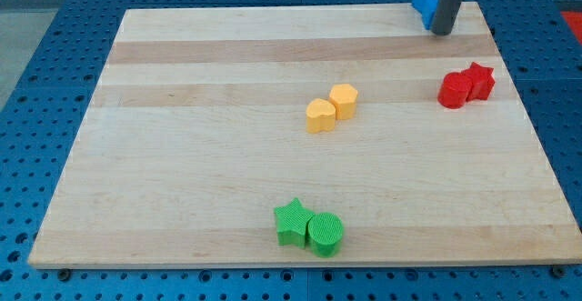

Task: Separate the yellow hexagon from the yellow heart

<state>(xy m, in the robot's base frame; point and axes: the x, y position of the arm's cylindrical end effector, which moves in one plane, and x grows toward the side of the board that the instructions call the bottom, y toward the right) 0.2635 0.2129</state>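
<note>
The yellow hexagon [344, 100] sits near the board's middle, touching the yellow heart [320, 115], which lies just to its lower left. My tip [442, 32] stands at the board's top right edge, far up and to the right of the yellow pair, right next to a blue block [423, 5] that the rod partly hides.
A red cylinder [454, 91] and a red star [478, 80] touch each other at the right side. A green star [292, 222] and a green cylinder [326, 234] touch near the bottom edge. The wooden board [182, 155] lies on a blue perforated table.
</note>
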